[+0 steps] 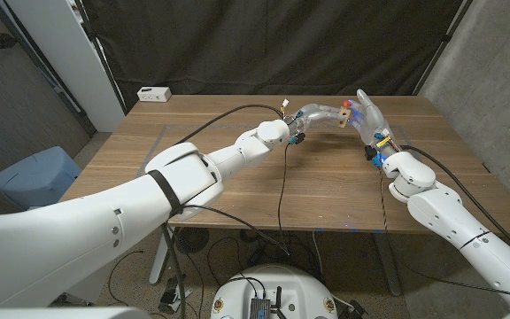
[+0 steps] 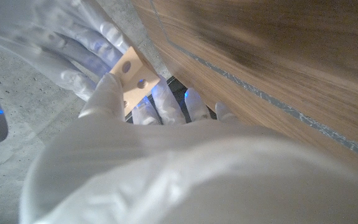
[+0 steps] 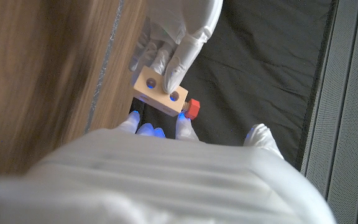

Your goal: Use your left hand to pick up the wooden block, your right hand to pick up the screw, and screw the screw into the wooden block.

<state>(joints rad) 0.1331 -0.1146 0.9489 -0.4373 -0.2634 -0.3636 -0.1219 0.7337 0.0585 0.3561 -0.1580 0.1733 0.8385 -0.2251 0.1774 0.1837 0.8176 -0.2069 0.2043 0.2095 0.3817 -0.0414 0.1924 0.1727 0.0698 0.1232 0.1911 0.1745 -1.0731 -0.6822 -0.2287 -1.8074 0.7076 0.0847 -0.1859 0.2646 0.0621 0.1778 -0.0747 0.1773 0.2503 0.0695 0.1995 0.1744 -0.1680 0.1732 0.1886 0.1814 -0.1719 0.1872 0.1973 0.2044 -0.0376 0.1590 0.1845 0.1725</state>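
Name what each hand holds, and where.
Left hand grips the wooden block across its faces; right hand holds nothing, its fingers open beside the red screw at the block's end.

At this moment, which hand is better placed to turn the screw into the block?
The right hand, I judge: its fingertips sit at the red screw on the wooden block's end, while the left hand grips the block.

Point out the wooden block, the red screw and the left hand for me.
wooden block [image 3: 157, 90]: right wrist view, on its face with the holes.
red screw [image 3: 192, 108]: right wrist view, on its red head.
left hand [image 3: 182, 31]: right wrist view, on its back.
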